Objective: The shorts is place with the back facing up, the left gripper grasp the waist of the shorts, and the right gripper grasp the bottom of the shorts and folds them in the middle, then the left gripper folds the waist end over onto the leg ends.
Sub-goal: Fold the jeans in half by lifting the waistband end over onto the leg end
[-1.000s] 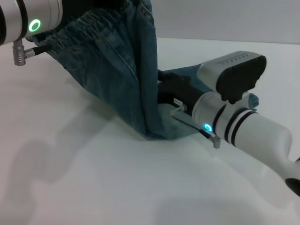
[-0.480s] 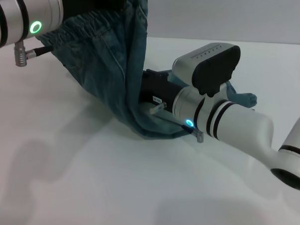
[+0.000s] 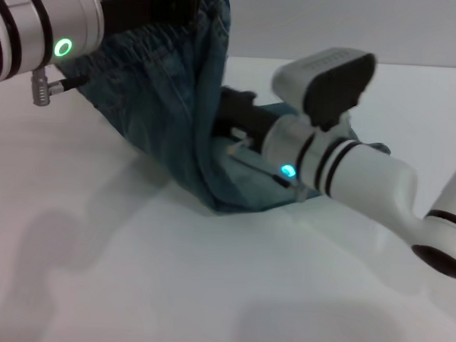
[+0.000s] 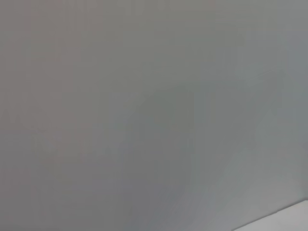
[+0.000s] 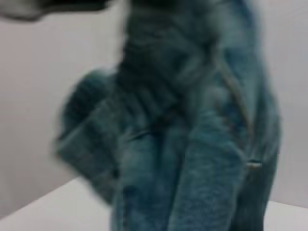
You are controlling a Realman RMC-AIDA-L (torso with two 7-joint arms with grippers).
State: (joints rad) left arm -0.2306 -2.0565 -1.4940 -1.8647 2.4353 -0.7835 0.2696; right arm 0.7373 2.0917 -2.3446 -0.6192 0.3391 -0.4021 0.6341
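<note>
Against right claw [image 3: 229,119], seemingly, shorts [image 3: 158,115]

Both arms are glossy white tubes ringed with narrow black bands. The left arm [image 3: 37,26] carries a small glowing green ring and a stubby silver plug with a thin black cable. The right arm [image 3: 364,184] shows a blue-green light near its wrist, a black forward section, and a white-and-dark-grey boxy housing [image 3: 330,77] on top, with a thin metal bracket below.
</note>
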